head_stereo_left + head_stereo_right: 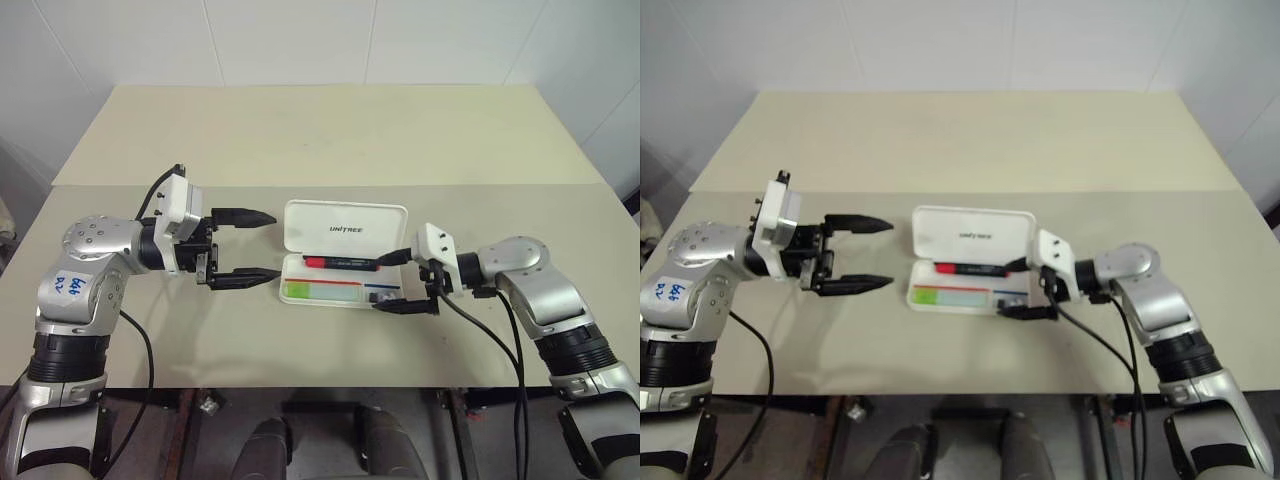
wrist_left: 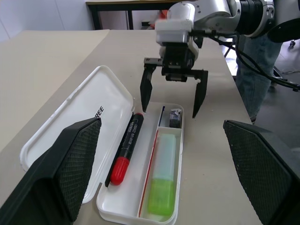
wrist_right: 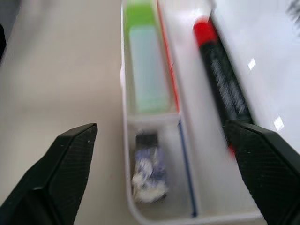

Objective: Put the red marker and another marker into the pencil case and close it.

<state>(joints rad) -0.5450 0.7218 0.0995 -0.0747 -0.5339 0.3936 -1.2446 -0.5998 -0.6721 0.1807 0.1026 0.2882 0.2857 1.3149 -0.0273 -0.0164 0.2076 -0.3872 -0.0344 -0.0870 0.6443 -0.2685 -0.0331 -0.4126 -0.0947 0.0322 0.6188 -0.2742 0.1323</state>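
Now we see the bench (image 1: 300, 140) bare beyond both tools | pencil case (image 1: 345, 222) lies lid-open between our left tool (image 1: 243, 246) and right tool (image 1: 394, 282), both spread wide, holding nothing | red marker (image 2: 127, 148) in tray by the lid | another marker (image 2: 162, 176) alongside, nearer the right tool's lower finger.

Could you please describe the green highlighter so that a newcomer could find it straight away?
On the beige table lies an open white pencil case. The green highlighter lies in its tray, beside the red marker. It is stubby and pale with a bright green cap; the marker is slim and black.
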